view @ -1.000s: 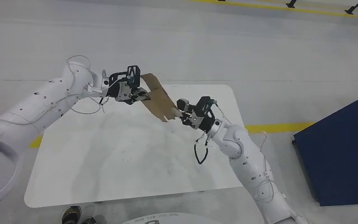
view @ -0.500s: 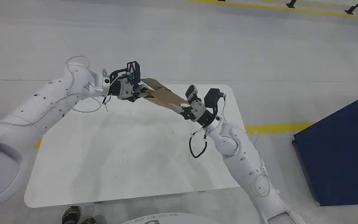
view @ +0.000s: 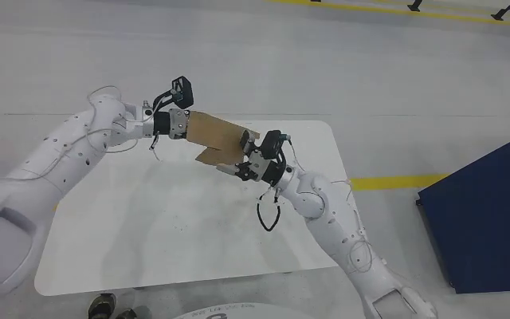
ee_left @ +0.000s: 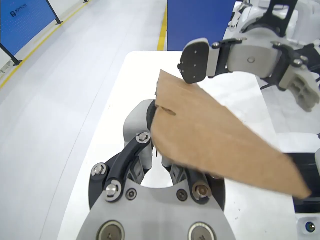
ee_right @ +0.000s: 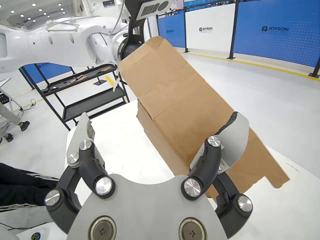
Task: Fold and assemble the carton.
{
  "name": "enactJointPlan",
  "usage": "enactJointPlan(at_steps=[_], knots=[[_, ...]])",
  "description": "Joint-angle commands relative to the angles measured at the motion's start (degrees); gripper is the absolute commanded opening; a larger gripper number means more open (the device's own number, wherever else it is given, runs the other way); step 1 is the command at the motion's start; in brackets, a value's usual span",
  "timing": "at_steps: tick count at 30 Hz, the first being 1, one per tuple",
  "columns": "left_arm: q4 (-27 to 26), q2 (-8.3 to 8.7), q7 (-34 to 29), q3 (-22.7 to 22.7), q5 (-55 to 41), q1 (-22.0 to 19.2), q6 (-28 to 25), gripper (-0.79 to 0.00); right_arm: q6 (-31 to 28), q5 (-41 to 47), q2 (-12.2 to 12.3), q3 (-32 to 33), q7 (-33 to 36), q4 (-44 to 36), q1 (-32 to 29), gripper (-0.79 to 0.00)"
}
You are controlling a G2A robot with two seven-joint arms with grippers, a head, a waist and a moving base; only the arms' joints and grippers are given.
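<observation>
Brown carton (view: 219, 137) over table (view: 159, 239) — left claw (view: 188, 126) pinching it, right claw (ee_right: 162, 126) spread alongside.

Carton (view: 219, 137): one brown piece, by my count.
Grippers: two, namely the left gripper (view: 188, 126) and the right gripper (view: 241, 156).
Table (view: 159, 239): one.
Blue cabinet (view: 478, 215): one in my top view.
Black shelf rack (ee_right: 95, 101): one, and I count two shelves on it.
Yellow floor lines (view: 394, 182): two in my top view.
</observation>
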Motion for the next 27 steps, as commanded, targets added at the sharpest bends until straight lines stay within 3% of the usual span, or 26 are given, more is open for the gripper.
enactJointPlan(at_steps=[1, 4, 9, 16, 20, 27], knots=[[-0.5, 0.12, -1.5, 0.3, -2.5, -0.2, 0.0, -0.785, 0.3, -0.3, -0.1, -0.5, 0.9, 0.2, 0.5, 0.000], [-0.9, 0.43, -2.8, 0.7, -4.4, -0.4, 0.0, -0.785, 0.0, 0.1, -0.1, -0.2, 0.1, -0.1, 0.4, 0.000], [-0.5, 1.24, -3.2, 0.6, -5.5, -0.9, 0.0, -0.785, -4.8, 3.7, 0.8, 5.9, -3.7, -1.2, -3.4, 0.000], [-3.1, 2.80, 1.9, 1.0, -0.2, -1.4, 0.0, -0.785, -18.0, 19.9, 2.5, 13.1, -1.0, 4.5, -6.9, 0.000], [-4.0, 3.77, 6.5, 1.1, 3.3, -1.6, 0.0, -0.785, -20.8, 41.0, 3.7, 10.1, 13.0, 12.3, -3.3, 0.000], [-6.2, 4.95, 14.2, 1.5, 9.5, -1.8, 0.0, -0.785, -9.3, 81.5, 5.1, 3.8, 51.2, 22.8, 8.1, 0.000]])
